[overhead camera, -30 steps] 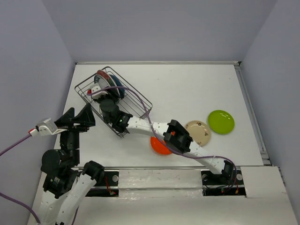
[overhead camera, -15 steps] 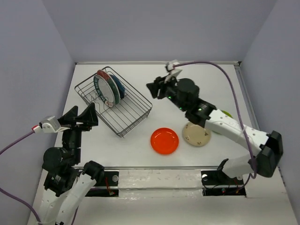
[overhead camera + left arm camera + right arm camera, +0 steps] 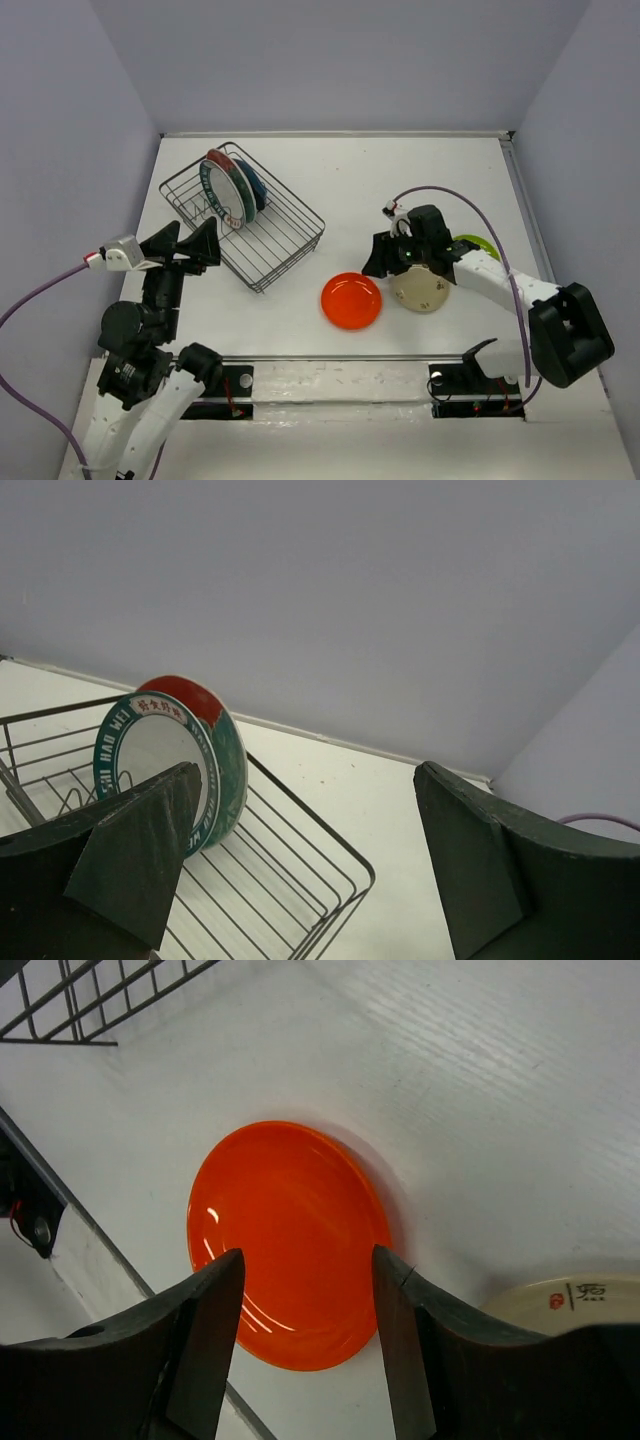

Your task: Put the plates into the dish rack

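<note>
3 plates (image 3: 229,184) upright in dish rack (image 3: 286,241), l & r jaws open, empty

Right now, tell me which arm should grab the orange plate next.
Right. The right gripper hovers by the orange plate, fingers open with the plate showing between them. The left gripper is open too, but sits beside the dish rack, far from that plate.
</note>
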